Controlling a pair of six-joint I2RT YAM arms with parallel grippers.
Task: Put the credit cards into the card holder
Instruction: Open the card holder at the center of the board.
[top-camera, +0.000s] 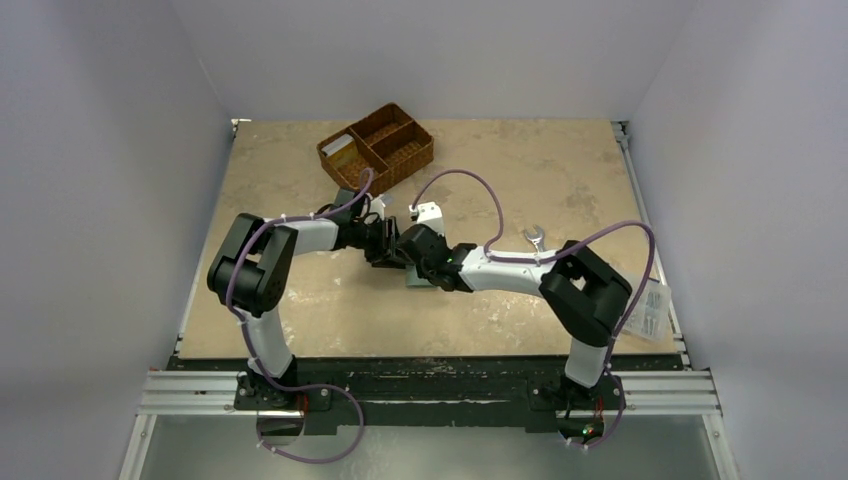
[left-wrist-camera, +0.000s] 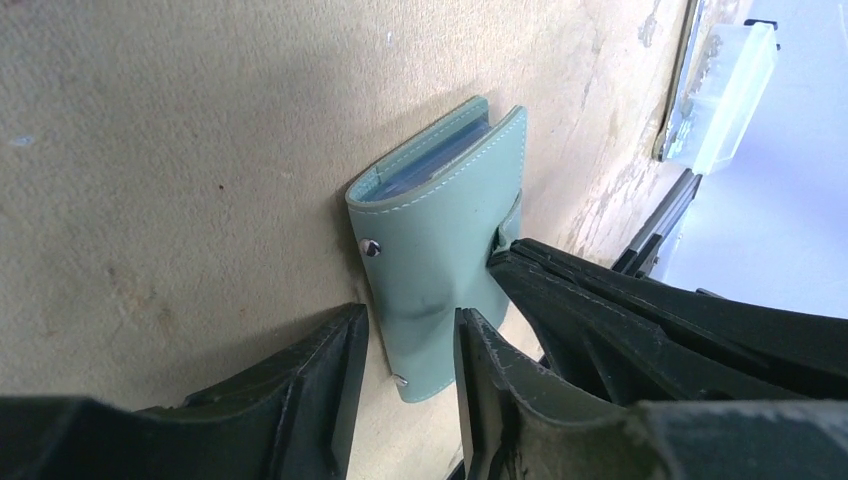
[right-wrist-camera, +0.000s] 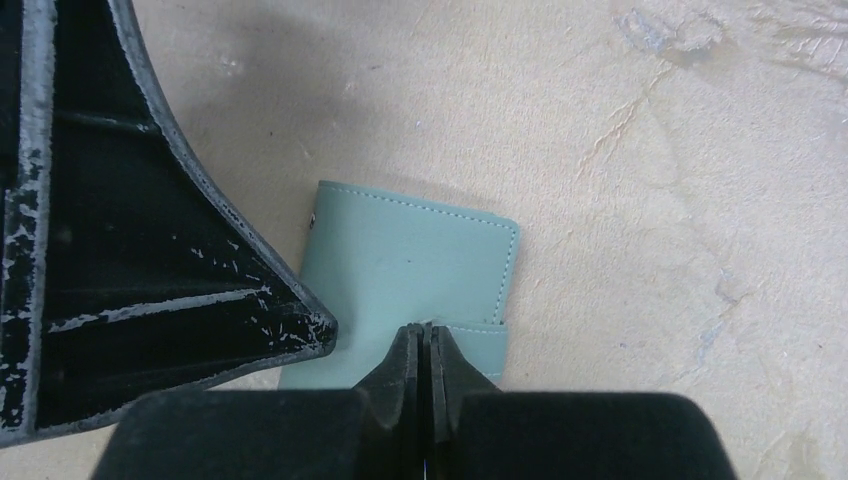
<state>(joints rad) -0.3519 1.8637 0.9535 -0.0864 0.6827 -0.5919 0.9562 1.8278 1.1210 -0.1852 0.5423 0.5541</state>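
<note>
Mid-table, the flat teal-green folded card holder (left-wrist-camera: 440, 230) lies closed.
Left gripper (left-wrist-camera: 408, 318) half-open astride its end; right gripper (right-wrist-camera: 425, 338) shut tight at its edge.

Above the aluminium rail (top-camera: 430, 392) I saw two arms built alike: black joint housings, white link shells. A purple cable (top-camera: 460, 172) ran along the right arm (top-camera: 585, 290); another from the left arm (top-camera: 262, 270) drooped below that rail. The left gripper (left-wrist-camera: 410, 325) had black fingers (right-wrist-camera: 150, 280), scuffed pale along their ribs.
</note>
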